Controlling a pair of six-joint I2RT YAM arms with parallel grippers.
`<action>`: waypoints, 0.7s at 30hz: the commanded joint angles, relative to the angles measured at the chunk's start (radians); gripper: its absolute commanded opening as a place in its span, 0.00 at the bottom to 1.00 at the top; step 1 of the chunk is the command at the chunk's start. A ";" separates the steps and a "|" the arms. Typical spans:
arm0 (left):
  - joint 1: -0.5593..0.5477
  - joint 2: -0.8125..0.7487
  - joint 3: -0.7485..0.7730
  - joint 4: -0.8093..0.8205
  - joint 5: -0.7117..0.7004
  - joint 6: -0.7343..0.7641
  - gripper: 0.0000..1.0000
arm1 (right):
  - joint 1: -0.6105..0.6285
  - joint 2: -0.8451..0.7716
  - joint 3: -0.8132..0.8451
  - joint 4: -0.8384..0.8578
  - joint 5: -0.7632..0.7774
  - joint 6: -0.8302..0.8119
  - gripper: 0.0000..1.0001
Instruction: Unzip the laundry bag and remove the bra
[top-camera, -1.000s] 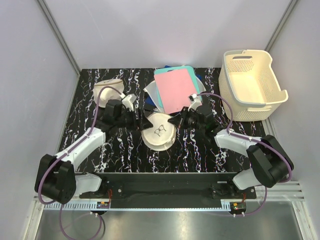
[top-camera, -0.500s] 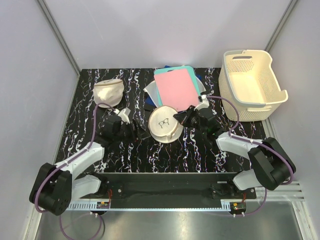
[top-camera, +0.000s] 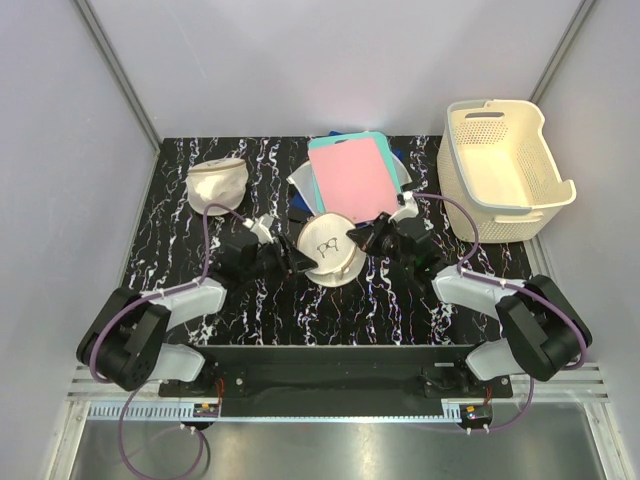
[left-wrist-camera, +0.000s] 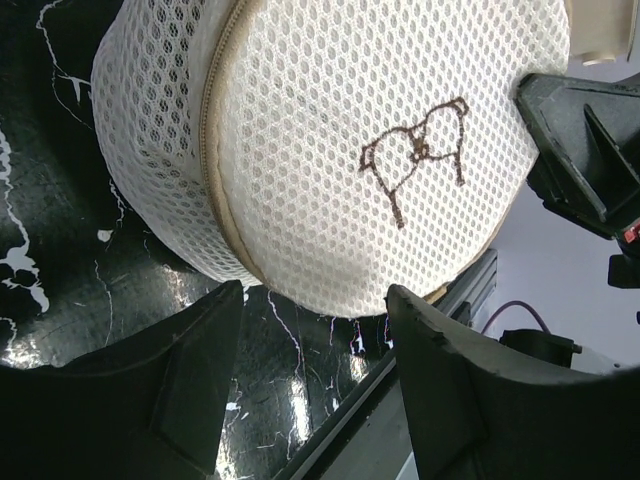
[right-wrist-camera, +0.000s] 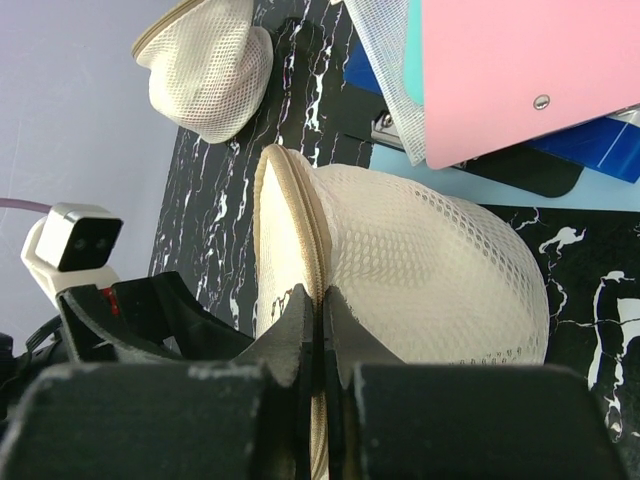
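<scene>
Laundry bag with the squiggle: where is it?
Top view: the laundry bag sits mid-table, near the pink folder, between the left gripper and the right gripper pinching its rim.

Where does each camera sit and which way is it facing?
Top external: above, behind the bases, looking down; both arms show, laundry bag between them.
Left wrist: low, facing the bag's squiggle; open left gripper frames it.
Right wrist: looks along the zipper rim, right gripper shut on it.
Shared: all show the bag; each wrist sees the other gripper.
</scene>
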 joint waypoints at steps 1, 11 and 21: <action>-0.021 0.051 0.060 0.108 0.011 -0.025 0.62 | 0.012 -0.040 -0.013 0.078 0.026 0.013 0.00; -0.036 0.113 0.098 0.157 -0.007 -0.040 0.14 | 0.014 -0.022 -0.024 0.093 -0.006 0.011 0.00; -0.035 -0.013 0.155 -0.050 -0.079 0.032 0.00 | 0.015 -0.065 -0.027 -0.074 0.079 -0.108 0.38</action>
